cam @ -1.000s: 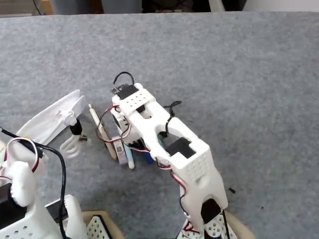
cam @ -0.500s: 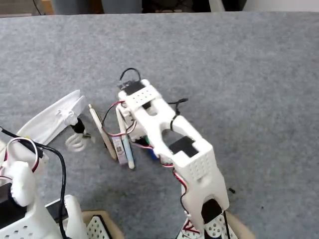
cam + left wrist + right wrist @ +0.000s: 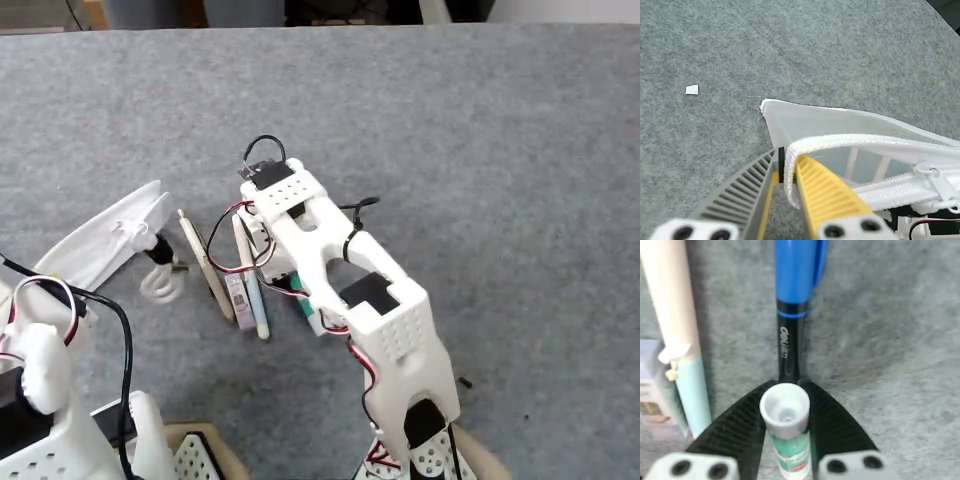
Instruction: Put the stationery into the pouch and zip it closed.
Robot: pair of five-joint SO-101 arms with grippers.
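Left gripper (image 3: 785, 167): pinching the pouch (image 3: 840, 125) rim, likely to prop its mouth open
Right gripper (image 3: 789, 390): clamped round a green tube (image 3: 787, 450), just over the blue pen (image 3: 795, 290), probably bound for the pouch
Pouch's place: lying on the table (image 3: 500, 150)

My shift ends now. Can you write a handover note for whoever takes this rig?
Left tool: shut on the open rim of the pouch.
Right tool: shut on a green-labelled tube.
On the table beside the pouch: blue pen, cream pen, small box, beige stick.
Done: pouch held open, tube gripped.
Left: drop the tube in, then the rest, then zip closed.
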